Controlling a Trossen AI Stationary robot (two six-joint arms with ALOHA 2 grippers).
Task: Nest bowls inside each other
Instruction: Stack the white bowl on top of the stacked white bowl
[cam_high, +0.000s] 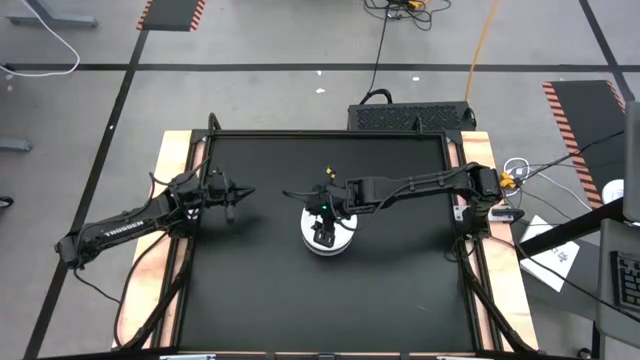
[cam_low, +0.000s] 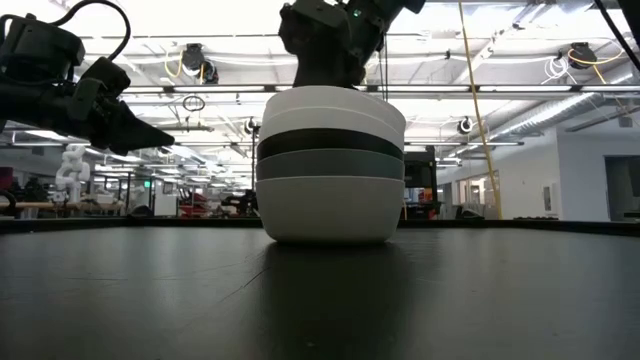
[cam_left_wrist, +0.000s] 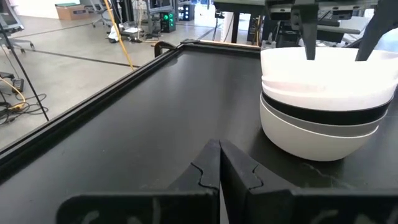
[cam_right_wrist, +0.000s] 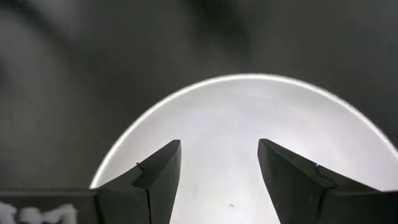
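Note:
The bowls stand nested in one stack (cam_high: 309, 241) at the table's middle, resting on a white bottom bowl. In the low view the stack (cam_low: 330, 170) shows white, grey, black and white layers. My right gripper (cam_right_wrist: 219, 149) is open and points down over the top white bowl (cam_right_wrist: 249, 118). In the left wrist view its fingers (cam_left_wrist: 308, 37) dip behind that bowl's rim; no touch shows. My left gripper (cam_left_wrist: 219, 146) is shut and hovers left of the stack (cam_left_wrist: 323, 106), pointing at it (cam_high: 250, 192).
The black table top is framed by a raised rim (cam_high: 300, 135) with wooden side strips (cam_high: 170, 200). Bare black surface lies all round the stack. Cables and a black box (cam_high: 410, 115) sit beyond the far edge; papers (cam_high: 555, 250) lie off to the right.

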